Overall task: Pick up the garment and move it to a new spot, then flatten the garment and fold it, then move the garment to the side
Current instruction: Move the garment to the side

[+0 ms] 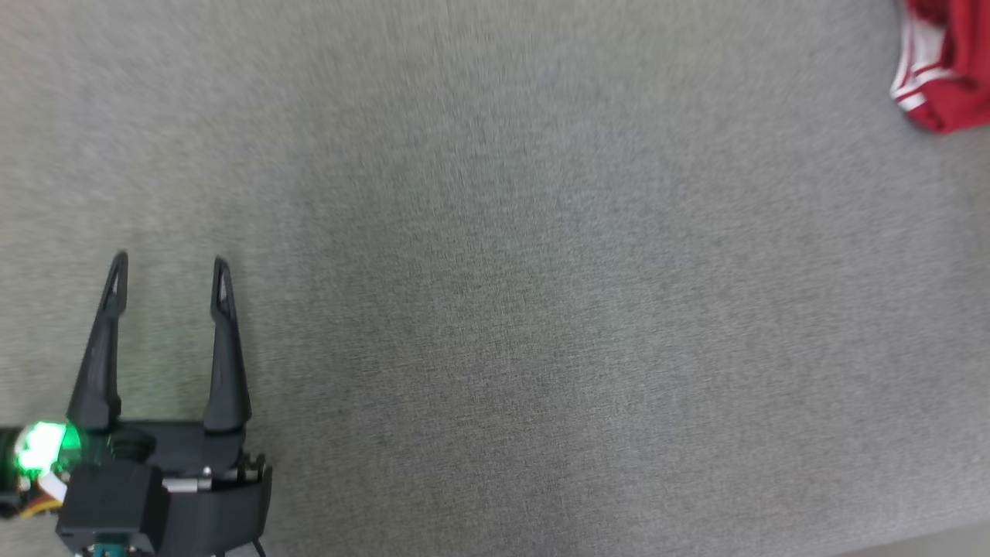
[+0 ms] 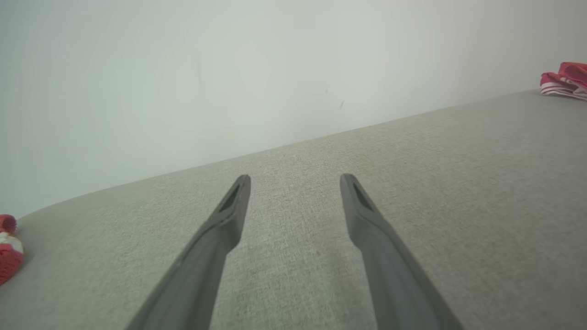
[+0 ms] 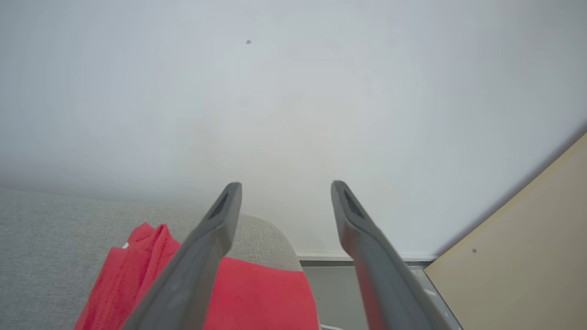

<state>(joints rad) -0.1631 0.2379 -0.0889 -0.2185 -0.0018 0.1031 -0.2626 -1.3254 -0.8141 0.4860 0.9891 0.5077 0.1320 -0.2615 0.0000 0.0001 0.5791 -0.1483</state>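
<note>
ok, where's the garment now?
The garment sits in the head view's top right corner on the grey surface, far from the left gripper. The right wrist view has it below the open right gripper, at the surface's rounded end.

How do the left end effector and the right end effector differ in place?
The left end effector is over bare grey fabric; the right end effector has the red garment under it. Before the left one the fabric runs on to the wall; the right one is at the fabric's rounded corner, near a beige panel. Both are open and hold nothing.
</note>
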